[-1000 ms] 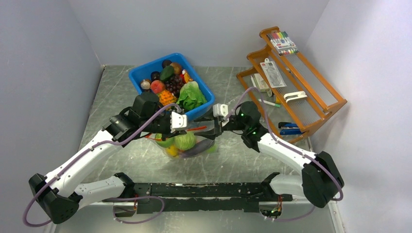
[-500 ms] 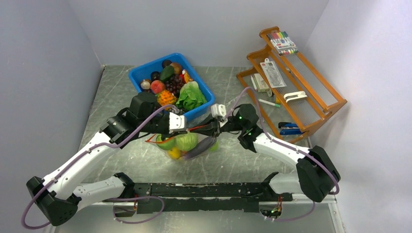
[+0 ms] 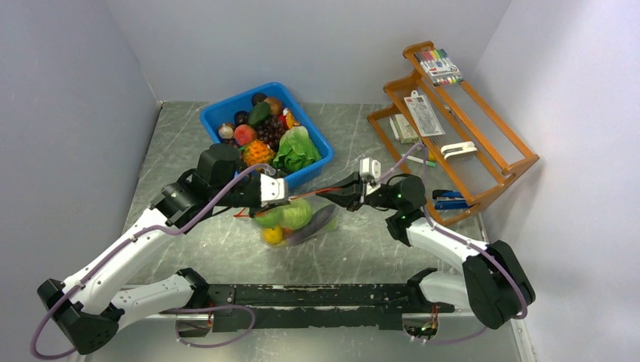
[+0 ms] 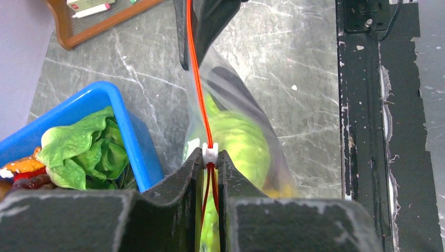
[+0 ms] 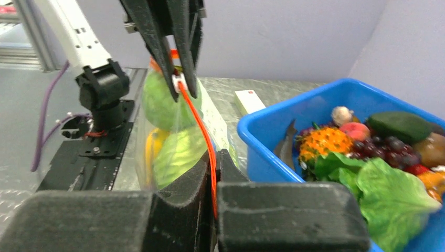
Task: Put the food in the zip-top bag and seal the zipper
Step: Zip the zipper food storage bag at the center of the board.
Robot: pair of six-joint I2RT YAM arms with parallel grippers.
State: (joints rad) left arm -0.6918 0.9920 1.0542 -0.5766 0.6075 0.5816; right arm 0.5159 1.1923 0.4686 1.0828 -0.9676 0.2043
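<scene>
Red-orange zipper pulled taut between two pincers, with the clear bag hanging under it.

At the small white slider the left pincer is clamped on the zipper, its fingers pressed together on the strip. The right pincer is clamped on the strip's other end, and the strip runs straight from one to the other. Below and between both pincers the bag holds the food: two green balls, a yellow piece at the bottom and a dark purple eggplant on the right pincer's side. Whether the bag's bottom touches the grey table I cannot tell. Just beside the left pincer and the bag stands a blue bin with lettuce in it.
</scene>
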